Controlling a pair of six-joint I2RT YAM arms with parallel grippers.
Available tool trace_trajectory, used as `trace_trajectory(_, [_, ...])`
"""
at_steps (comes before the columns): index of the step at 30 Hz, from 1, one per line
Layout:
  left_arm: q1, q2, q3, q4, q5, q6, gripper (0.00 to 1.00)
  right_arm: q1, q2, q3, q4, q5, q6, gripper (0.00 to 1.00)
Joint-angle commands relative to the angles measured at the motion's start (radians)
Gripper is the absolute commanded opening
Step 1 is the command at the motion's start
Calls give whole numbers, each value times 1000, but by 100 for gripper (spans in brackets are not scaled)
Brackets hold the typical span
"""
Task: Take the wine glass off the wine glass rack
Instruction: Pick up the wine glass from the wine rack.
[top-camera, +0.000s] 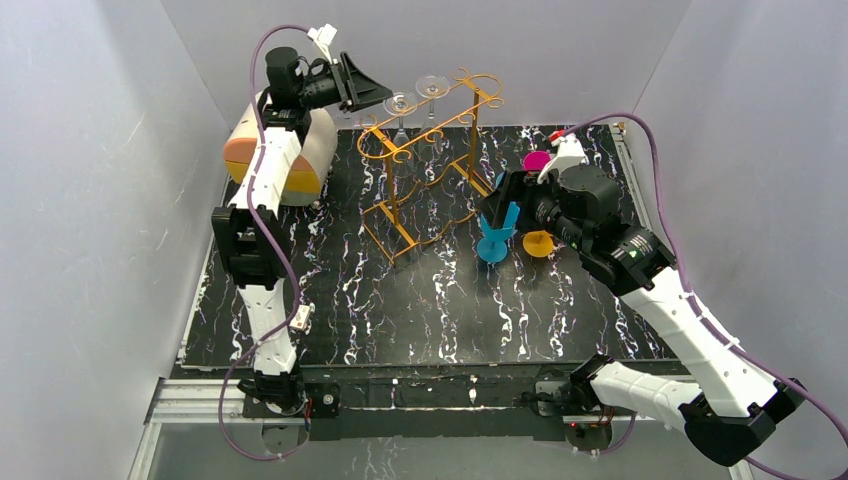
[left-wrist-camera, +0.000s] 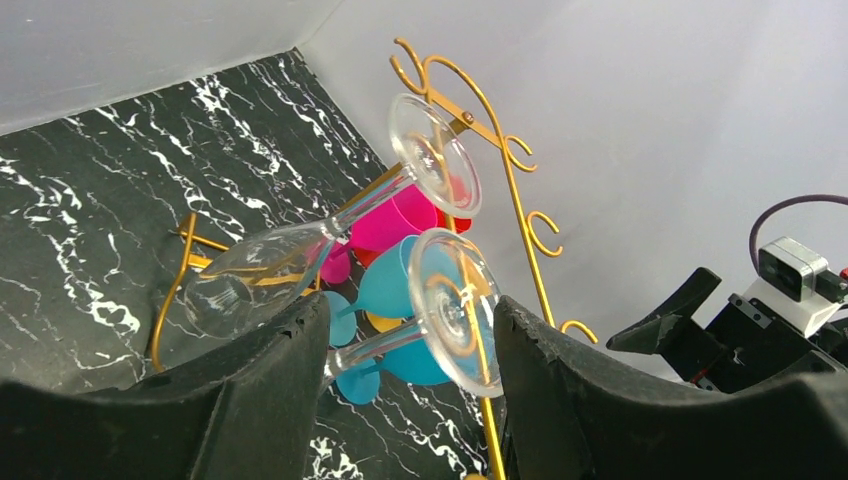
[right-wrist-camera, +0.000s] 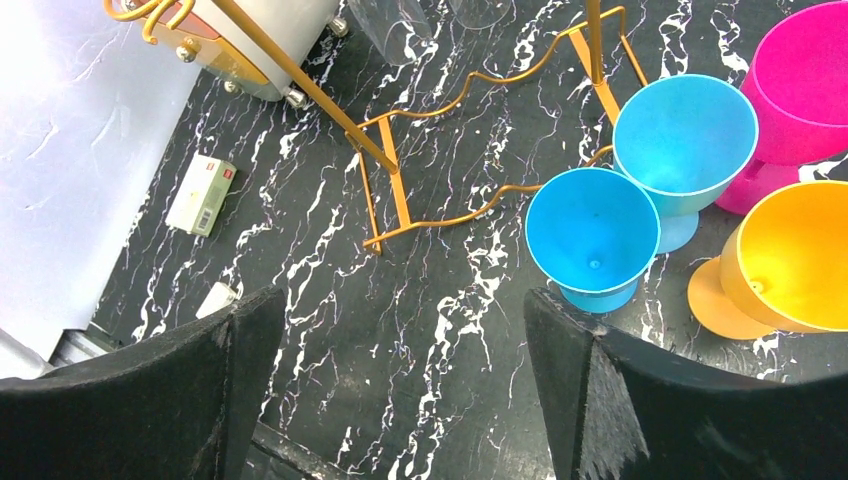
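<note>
Two clear wine glasses hang upside down by their feet from the golden wire wine glass rack (top-camera: 430, 165). The nearer wine glass (left-wrist-camera: 455, 310) has its foot between the fingers of my left gripper (left-wrist-camera: 410, 310), and its bowl is hidden behind the left finger (left-wrist-camera: 260, 390). The jaws stand apart. The foot's rim sits close against the right finger (left-wrist-camera: 570, 390), with a gap on the stem side. The farther wine glass (left-wrist-camera: 435, 155) hangs beyond it. From above, my left gripper (top-camera: 380, 92) reaches the rack's top left. My right gripper (right-wrist-camera: 400, 300) hovers open over the tabletop with nothing between its fingers.
Right of the rack (right-wrist-camera: 440, 150) stand two blue cups (right-wrist-camera: 592, 232), a magenta cup (right-wrist-camera: 800, 85) and a yellow cup (right-wrist-camera: 790, 255). A round cream-and-orange drawer box (top-camera: 285, 155) sits behind the left arm. A small white box (right-wrist-camera: 202, 195) lies at the table's left edge. Grey walls enclose the table.
</note>
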Motion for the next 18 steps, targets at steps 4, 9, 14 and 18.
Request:
trace_trajectory(4, [-44,-8,71,73,73,-55,58,0,-5,58,44,2,-6,96])
trace_trajectory(9, [-50,0,69,55,70,-47,48,0,6,59,41,-13,-7,96])
trace_trajectory(14, [-50,-7,86,-39,63,15,44,0,6,50,39,-10,-4,97])
trace_trajectory(18, [-50,-14,92,-127,42,76,40,0,-4,64,37,-5,-4,97])
